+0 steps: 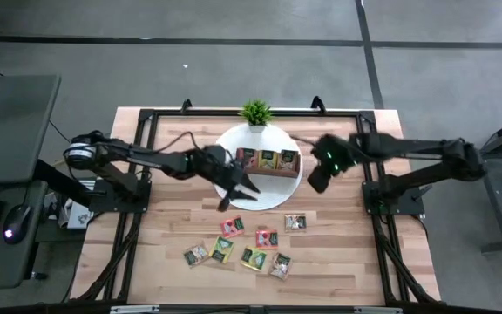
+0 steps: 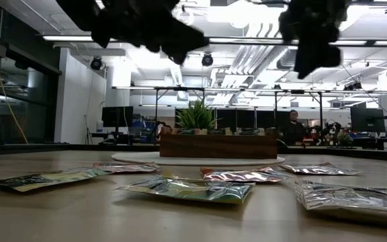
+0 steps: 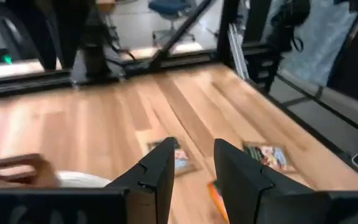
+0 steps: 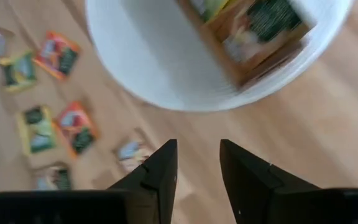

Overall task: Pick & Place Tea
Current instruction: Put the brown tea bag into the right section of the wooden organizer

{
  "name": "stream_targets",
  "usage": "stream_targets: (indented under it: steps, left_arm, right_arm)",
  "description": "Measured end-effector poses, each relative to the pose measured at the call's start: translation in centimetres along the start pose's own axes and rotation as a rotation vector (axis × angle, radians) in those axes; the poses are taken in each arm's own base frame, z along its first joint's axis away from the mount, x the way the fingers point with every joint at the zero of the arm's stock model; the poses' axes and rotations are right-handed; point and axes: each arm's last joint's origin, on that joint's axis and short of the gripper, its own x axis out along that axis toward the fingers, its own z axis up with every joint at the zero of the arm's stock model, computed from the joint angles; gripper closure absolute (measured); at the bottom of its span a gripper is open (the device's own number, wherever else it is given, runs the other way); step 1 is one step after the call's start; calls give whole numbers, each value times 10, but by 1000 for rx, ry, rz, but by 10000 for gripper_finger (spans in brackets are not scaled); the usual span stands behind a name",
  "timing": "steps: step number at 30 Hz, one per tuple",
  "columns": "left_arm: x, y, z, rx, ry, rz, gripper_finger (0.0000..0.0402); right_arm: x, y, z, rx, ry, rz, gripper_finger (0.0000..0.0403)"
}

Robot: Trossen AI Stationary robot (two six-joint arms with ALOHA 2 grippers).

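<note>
The tea sachets (image 1: pixel 249 249) lie scattered flat on the wooden table (image 1: pixel 146 253), near its front edge: a red one (image 1: pixel 231 227) and another red one (image 1: pixel 266 237) toward the white plate (image 1: pixel 225 144), a grey one (image 1: pixel 295 222) off to the right side, and green and yellow ones in a loose row in front. More sachets already stand in the wooden tray (image 1: pixel 268 160) on the plate, just in front of the small plant (image 1: pixel 255 112). The left gripper (image 1: pixel 244 194) hangs over the plate's front rim, fingers parted and empty, nearest the red sachets. The right gripper (image 1: pixel 317 180) hovers beside the plate's right edge, also open and holding nothing, with the grey sachet closest to it.

To do the pick well, I judge each arm should take its nearest sachet, come straight down with one finger on either side of an edge, and pinch only one wrapper; thin, flat packets may slide on the wood, so a slow close helps.

The wrappers carry dark labels, but no writing is readable
</note>
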Motion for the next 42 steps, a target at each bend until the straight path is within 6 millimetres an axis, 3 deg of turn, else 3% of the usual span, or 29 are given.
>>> stream_targets:
  steps: [3,7,15,26,32,42]
  left_arm:
    - [23,-11,-18,-5,88,-56,291]
    - [53,-21,-26,40,124,-67,291]
    - [102,-22,-27,89,178,20,291]
    - [155,-2,-18,116,290,70,291]
    - [177,3,-37,88,394,68,291]
    - [173,4,-45,75,498,141,291]
  right_arm:
    - [8,8,-27,49,-46,32,292]
    - [23,17,-55,74,-44,40,304]
    - [47,28,-86,58,-80,101,315]
    - [51,28,-94,39,-145,58,315]
    - [51,26,-95,-6,-144,33,315]
    - [52,24,-98,-27,-87,26,315]
